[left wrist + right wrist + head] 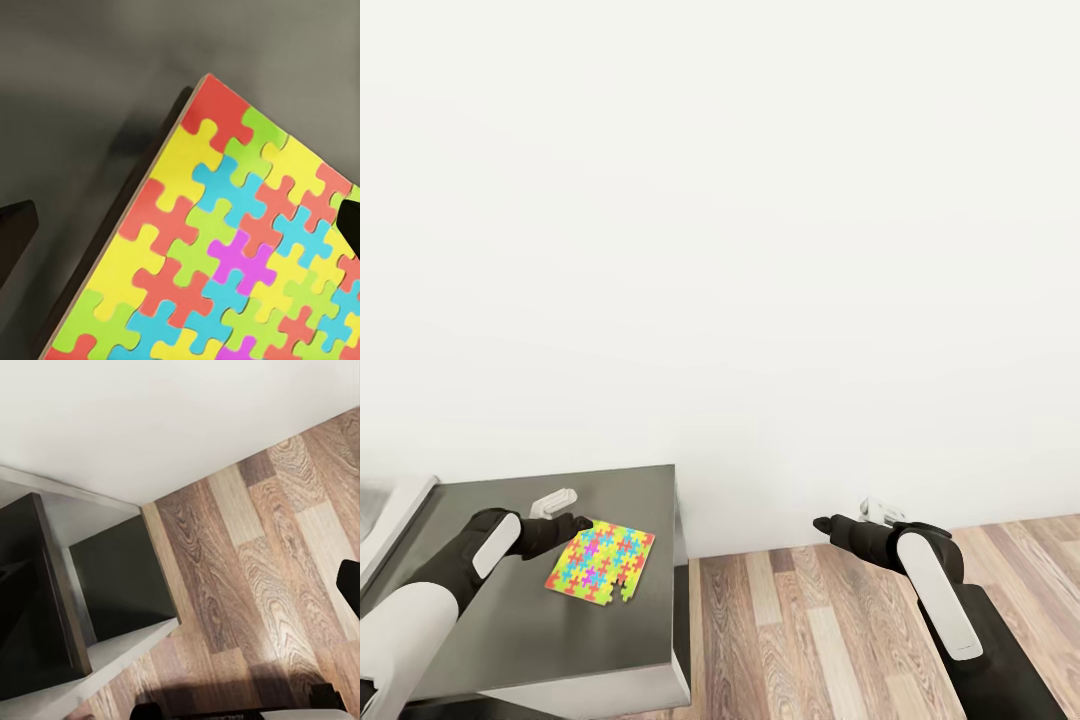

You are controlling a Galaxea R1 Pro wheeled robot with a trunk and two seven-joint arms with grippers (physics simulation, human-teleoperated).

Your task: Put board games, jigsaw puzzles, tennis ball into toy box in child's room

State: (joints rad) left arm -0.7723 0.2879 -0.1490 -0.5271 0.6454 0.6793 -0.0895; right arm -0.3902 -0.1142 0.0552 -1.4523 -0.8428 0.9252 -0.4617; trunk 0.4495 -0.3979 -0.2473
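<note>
A jigsaw puzzle (pixel 602 562), a thin square of bright interlocking pieces, lies on a dark grey cabinet top (pixel 490 620) at the lower left of the head view. My left gripper (pixel 582 524) is at the puzzle's far corner. In the left wrist view the puzzle (pixel 225 247) spans much of the gap of the left gripper (pixel 180 225), which is open, one fingertip (pixel 16 225) over the dark surface and the other over the puzzle. My right gripper (pixel 822 524) hovers open above the wood floor (pixel 810 640), holding nothing.
The small white piece at my left gripper is part of the gripper itself. A pale surface edge (pixel 395 510) adjoins the cabinet at the far left. A white wall (pixel 760 250) stands ahead. The right wrist view looks at the cabinet's open dark shelf (pixel 120 577).
</note>
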